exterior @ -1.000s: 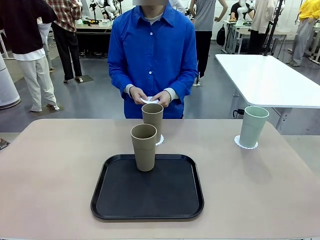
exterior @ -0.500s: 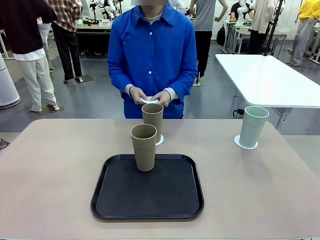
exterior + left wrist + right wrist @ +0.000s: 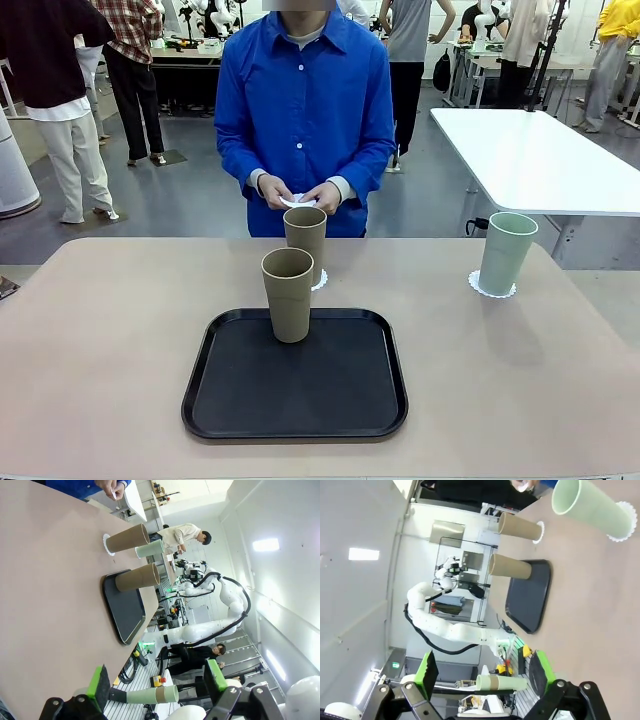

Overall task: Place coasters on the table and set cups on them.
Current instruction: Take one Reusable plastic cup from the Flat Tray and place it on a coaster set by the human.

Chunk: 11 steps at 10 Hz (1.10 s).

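Note:
One tan cup (image 3: pixel 288 295) stands upright at the far edge of the black tray (image 3: pixel 295 400). Just behind it a second tan cup (image 3: pixel 305 243) rests on a white coaster (image 3: pixel 320 280) on the beige table (image 3: pixel 110 340). At the far right the mint green cup (image 3: pixel 506 253) sits on its own coaster (image 3: pixel 492 291). The person across the table holds a third coaster (image 3: pixel 298 200) in both hands. My left gripper (image 3: pixel 156 680) is open and holds nothing, well back from the tray (image 3: pixel 125 607). My right gripper (image 3: pixel 485 671) is open too, away from the green cup (image 3: pixel 592 507).
A white-topped table (image 3: pixel 540 160) stands beyond the right corner. Other people stand in the room behind. The table's left half and near right part are bare.

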### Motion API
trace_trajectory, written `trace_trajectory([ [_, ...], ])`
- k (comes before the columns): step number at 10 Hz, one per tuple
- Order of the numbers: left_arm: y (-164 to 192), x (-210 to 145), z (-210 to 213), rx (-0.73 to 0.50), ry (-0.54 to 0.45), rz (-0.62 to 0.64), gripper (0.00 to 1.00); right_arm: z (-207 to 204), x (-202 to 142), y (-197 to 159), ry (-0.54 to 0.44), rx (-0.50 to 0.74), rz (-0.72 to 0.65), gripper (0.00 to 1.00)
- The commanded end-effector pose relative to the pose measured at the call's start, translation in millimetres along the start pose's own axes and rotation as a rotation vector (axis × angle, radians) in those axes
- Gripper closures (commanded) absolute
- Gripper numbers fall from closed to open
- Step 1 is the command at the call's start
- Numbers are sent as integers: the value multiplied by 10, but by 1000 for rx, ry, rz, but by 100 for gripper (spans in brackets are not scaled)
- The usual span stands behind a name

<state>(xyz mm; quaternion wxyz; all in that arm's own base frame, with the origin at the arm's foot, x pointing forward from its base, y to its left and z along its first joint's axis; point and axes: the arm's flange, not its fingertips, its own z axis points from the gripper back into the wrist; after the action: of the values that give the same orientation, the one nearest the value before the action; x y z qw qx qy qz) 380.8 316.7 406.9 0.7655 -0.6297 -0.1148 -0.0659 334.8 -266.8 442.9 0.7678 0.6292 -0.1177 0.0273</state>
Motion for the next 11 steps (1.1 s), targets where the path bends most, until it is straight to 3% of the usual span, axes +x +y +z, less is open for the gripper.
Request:
trace_trajectory([
  [1,-29,-8,11,-3,1,-2,0,3,10,-14,-7,-66,-19,0],
  [4,-29,-8,11,-3,1,-2,0,-44,23,-95,-2,-113,-32,0],
  [5,-29,-8,11,-3,1,-2,0,19,45,-55,-11,-60,-5,0],
  [11,-29,-8,11,-3,1,-2,0,19,45,-55,-11,-60,-5,0],
])
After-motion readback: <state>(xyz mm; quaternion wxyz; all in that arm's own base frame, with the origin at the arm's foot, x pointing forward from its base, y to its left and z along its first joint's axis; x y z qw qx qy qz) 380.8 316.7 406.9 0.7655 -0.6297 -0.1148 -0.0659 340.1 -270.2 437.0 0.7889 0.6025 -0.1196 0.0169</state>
